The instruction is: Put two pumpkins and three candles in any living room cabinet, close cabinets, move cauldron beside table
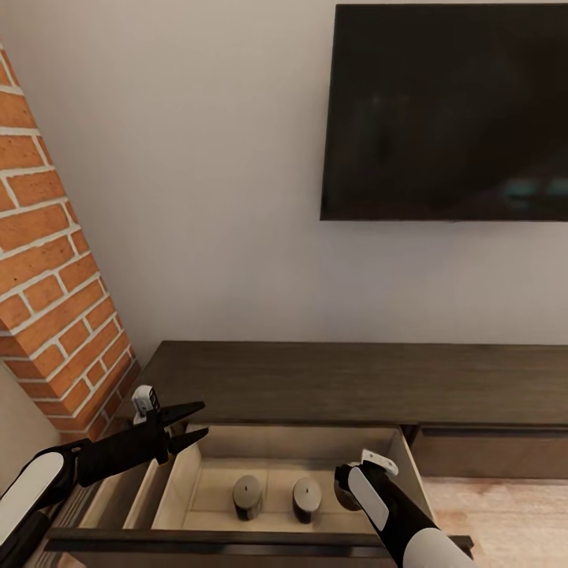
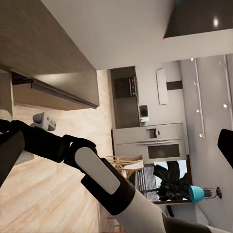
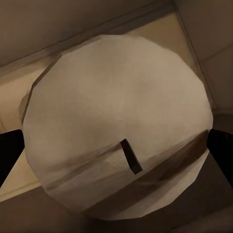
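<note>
The dark-brown cabinet (image 1: 355,379) stands against the wall with one drawer (image 1: 300,443) pulled out, its inside pale beige. Two beige-grey candles (image 1: 248,496) (image 1: 307,498) stand upright side by side on the drawer floor. My right gripper (image 1: 347,487) is lowered into the drawer to their right, shut on a third candle (image 3: 116,121). In the right wrist view that candle's round top and wick sit between the dark fingers (image 3: 9,153). My left gripper (image 1: 193,424) hovers open over the drawer's left wall, holding nothing. No pumpkins or cauldron are in view.
A black TV (image 1: 450,110) hangs on the wall above the cabinet. The red-brick fireplace (image 1: 47,276) rises at the left, close to my left arm. Light wood floor (image 1: 505,513) shows at the right, below a closed drawer front (image 1: 489,454).
</note>
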{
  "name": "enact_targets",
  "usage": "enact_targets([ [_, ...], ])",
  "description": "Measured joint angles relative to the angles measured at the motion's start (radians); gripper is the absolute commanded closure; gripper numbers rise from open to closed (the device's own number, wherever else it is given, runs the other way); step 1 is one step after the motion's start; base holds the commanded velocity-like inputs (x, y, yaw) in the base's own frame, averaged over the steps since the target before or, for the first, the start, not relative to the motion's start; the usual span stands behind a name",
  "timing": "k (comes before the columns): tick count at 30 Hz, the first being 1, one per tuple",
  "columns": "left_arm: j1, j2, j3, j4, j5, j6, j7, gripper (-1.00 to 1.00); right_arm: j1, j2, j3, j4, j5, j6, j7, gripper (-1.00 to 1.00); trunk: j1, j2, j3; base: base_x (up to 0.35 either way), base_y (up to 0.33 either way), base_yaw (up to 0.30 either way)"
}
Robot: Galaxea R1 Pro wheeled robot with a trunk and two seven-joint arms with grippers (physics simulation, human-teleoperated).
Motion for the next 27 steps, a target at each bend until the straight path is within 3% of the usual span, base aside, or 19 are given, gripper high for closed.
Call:
enact_targets([
  [13, 0.000, 0.000, 0.000, 0.000, 0.000, 0.000, 0.000, -1.00, 0.000, 0.000, 0.000, 0.000, 0.000, 0.000, 0.000, 1.00, 0.050, -0.091, -0.041, 0.000, 0.000, 0.000],
  [16, 0.000, 0.000, 0.000, 0.000, 0.001, 0.000, 0.000, -1.00, 0.000, 0.000, 0.000, 0.000, 0.000, 0.000, 0.000, 1.00, 0.050, -0.091, -0.041, 0.000, 0.000, 0.000],
  [23, 0.000, 0.000, 0.000, 0.000, 0.000, 0.000, 0.000, -1.00, 0.000, 0.000, 0.000, 0.000, 0.000, 0.000, -0.001, 1.00, 0.077, -0.140, -0.063, 0.000, 0.000, 0.000],
  [27, 0.000, 0.000, 0.000, 0.000, 0.001, 0.000, 0.000, -1.00, 0.000, 0.000, 0.000, 0.000, 0.000, 0.000, 0.000, 1.00, 0.077, -0.140, -0.063, 0.000, 0.000, 0.000],
])
